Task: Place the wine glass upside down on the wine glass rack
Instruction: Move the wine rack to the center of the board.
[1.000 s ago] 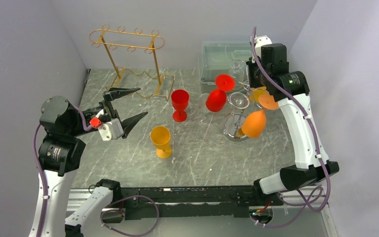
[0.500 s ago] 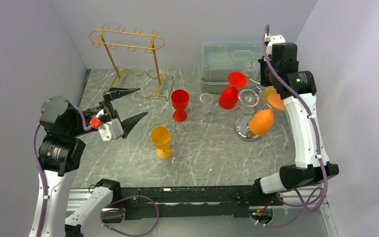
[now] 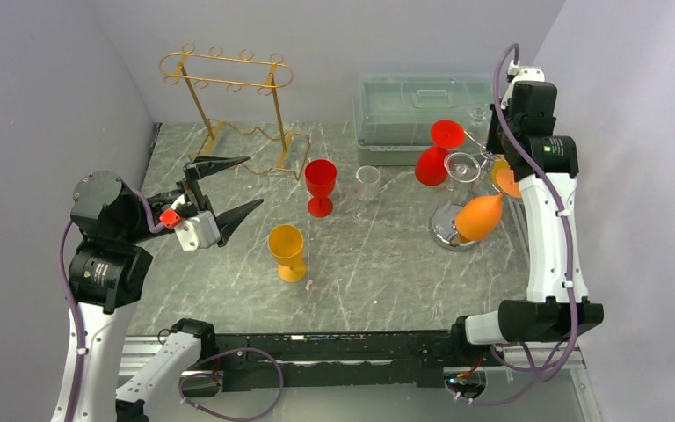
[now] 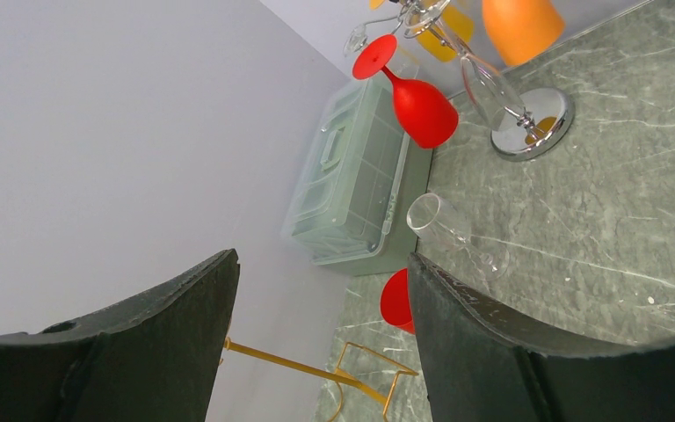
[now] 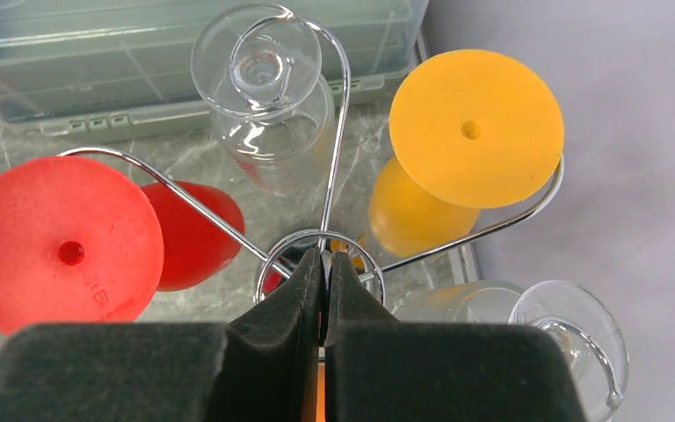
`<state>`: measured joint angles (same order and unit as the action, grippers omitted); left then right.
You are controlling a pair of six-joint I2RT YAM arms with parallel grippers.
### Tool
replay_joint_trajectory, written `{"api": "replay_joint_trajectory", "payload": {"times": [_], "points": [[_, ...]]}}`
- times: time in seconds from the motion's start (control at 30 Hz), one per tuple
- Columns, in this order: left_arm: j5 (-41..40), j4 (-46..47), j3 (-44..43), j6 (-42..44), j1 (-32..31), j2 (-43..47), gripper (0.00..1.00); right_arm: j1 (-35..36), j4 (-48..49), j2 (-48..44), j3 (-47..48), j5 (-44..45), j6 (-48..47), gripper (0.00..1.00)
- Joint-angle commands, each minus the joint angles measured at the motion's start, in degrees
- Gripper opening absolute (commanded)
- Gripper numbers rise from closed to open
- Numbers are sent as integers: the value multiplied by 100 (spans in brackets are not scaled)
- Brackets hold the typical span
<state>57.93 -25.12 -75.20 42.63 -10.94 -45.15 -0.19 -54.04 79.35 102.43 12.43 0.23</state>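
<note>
The right hand (image 5: 323, 264) is clenched on the wire ring at the top of the chrome rack (image 3: 444, 230), its two pads pressed together around the wire. The rack's round base sits on the surface (image 3: 378, 272) towards 3 o'clock, close to the right wall. Six glasses hang upside down from its arms. They are a hanging red glass (image 5: 61, 255) at 9 o'clock of the ring, a hanging clear glass (image 5: 264, 66) at 12 o'clock, and a hanging yellow glass (image 5: 475, 127) at 2 o'clock. A second clear glass (image 5: 571, 338) hangs at 4 o'clock, an orange glass (image 3: 479, 216) hangs on the near side over the base, and a third clear glass hangs between it and the red one.

Three glasses stand upright and free on the surface, none of them touched by a hand. The red glass (image 3: 320, 180) is near the middle. The clear glass (image 3: 367, 180) stands at 3 o'clock of it, between it and the chrome rack. The yellow glass (image 3: 286, 246) stands at 7 o'clock of the red one.

The left hand (image 3: 255, 181) is released, its dark fingers spread wide and holding nothing. It hangs above the surface at 9 o'clock and points towards the red glass.

A gold rack (image 3: 227, 82) stands at 11 o'clock by the back wall. A plastic box (image 3: 404, 101) with a lid lies at 1 o'clock, just behind the chrome rack.
</note>
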Motion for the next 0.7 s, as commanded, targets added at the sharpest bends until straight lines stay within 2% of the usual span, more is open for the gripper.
{"api": "replay_joint_trajectory", "payload": {"times": [0.0,0.07,0.13,0.27,0.33,0.47,0.67], "points": [[0,43,-1,63,13,24,75,-182,1871,-573,30,329,-84,0],[0,43,-1,63,13,24,75,-184,1860,-589,-57,230,-34,2],[0,43,-1,63,13,24,75,-184,1775,-562,-32,14,129,19],[0,43,-1,63,13,24,75,-184,1529,-463,159,-324,335,46],[0,43,-1,63,13,24,75,-184,1437,-429,249,-443,378,55],[0,43,-1,63,13,24,75,-184,1403,-468,375,-663,455,62],[0,43,-1,63,13,24,75,-50,1145,-303,918,-922,592,63]]}}
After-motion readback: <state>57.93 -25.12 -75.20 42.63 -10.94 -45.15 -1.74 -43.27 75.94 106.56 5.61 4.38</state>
